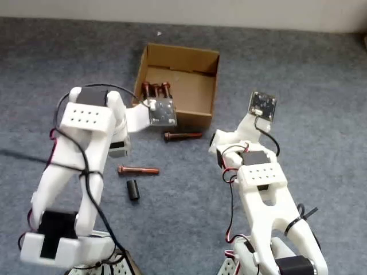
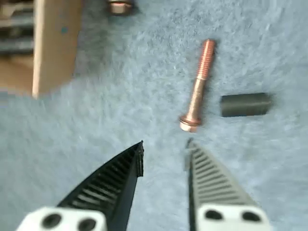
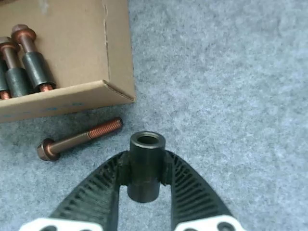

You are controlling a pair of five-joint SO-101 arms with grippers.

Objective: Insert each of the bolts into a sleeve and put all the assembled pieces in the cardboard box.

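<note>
My right gripper (image 3: 146, 163) is shut on a black sleeve (image 3: 147, 144), held upright with its bore open. Just beyond it a copper bolt (image 3: 79, 139) lies on the carpet beside the cardboard box (image 3: 118, 72). Bolts fitted into sleeves (image 3: 29, 65) lie inside that box. My left gripper (image 2: 163, 144) is open above the carpet, just short of the head of a second copper bolt (image 2: 196, 89). A loose black sleeve (image 2: 245, 104) lies next to that bolt. From above, both bolts (image 1: 182, 136) (image 1: 137, 169) and the loose sleeve (image 1: 133, 189) sit in front of the box (image 1: 206, 74).
Grey carpet covers the whole work area. The left arm (image 1: 86, 123) stands beside the box's near left corner and the right arm (image 1: 261, 172) to the box's right. Open carpet lies between the two arms.
</note>
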